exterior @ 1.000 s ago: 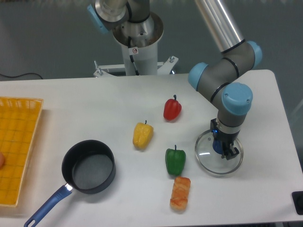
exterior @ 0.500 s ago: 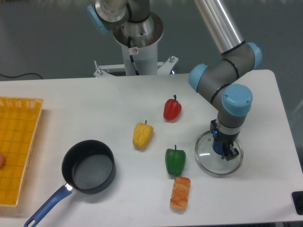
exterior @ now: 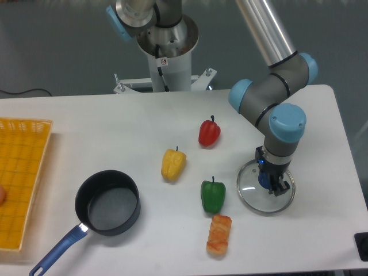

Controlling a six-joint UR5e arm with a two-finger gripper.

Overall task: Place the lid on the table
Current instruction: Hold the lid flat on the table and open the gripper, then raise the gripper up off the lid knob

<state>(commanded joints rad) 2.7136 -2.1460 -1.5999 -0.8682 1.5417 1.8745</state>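
Observation:
The lid (exterior: 250, 187) is a round glass disc with a thin metal rim. It lies flat on the white table (exterior: 115, 126) at the right, near the front. My gripper (exterior: 270, 183) points straight down over the lid's centre. Its dark fingers (exterior: 280, 187) are closed around the blue knob (exterior: 264, 179), which shows only partly between them. The arm's wrist hides the far part of the lid.
A green pepper (exterior: 213, 195) stands just left of the lid, with a piece of orange food (exterior: 218, 234) in front of it. A red pepper (exterior: 209, 132) and a yellow pepper (exterior: 173, 164) lie further back. A dark saucepan (exterior: 108, 202) and a yellow basket (exterior: 20, 178) are at the left.

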